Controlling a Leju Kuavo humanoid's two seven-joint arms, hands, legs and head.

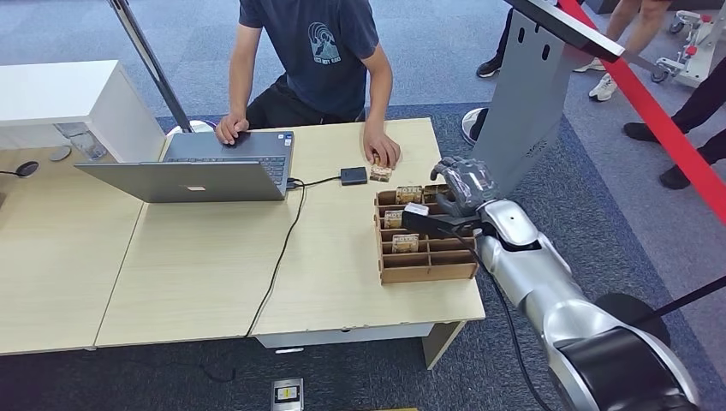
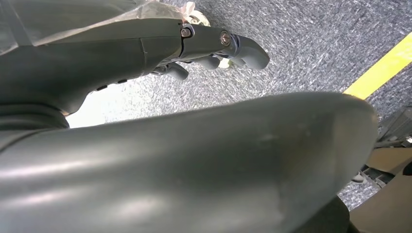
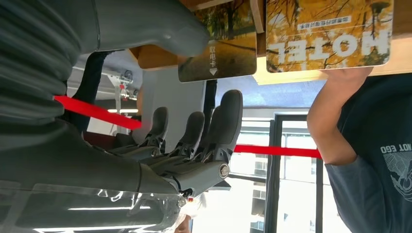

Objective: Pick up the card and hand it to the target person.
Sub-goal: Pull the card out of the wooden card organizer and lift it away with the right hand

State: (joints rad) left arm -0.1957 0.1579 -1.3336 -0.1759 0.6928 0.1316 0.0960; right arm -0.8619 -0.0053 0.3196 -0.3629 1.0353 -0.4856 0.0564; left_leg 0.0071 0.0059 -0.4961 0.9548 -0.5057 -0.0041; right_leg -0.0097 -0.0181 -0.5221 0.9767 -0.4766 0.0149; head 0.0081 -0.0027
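The wooden card rack (image 1: pixel 425 248) stood on the counter (image 1: pixel 214 274), near the corner closest to the robot's right arm, and serves as the landmark here. Several yellow-printed hotel cards (image 1: pixel 406 243) sat upright in the rack's slots; in the right wrist view two of them hung close to the camera, one reading "HOTEL" (image 3: pixel 328 34) and a darker one (image 3: pixel 223 48) beside it. The right hand (image 1: pixel 463 184) hovered over the far end of the rack, its fingers (image 3: pixel 228 121) half bent toward the thumb with a gap between, holding nothing and just short of the cards. Beyond the rack a person in a dark T-shirt (image 1: pixel 317 51) sat at the counter, one hand (image 1: pixel 381 154) resting on the surface just past the rack's far end. A small dark box (image 1: pixel 354 175) lay beside that hand, cabled to an open laptop (image 1: pixel 197 167) further from the rack. The left hand (image 2: pixel 214 46) hung over grey carpet, its fingers open and nearly straight, holding nothing.
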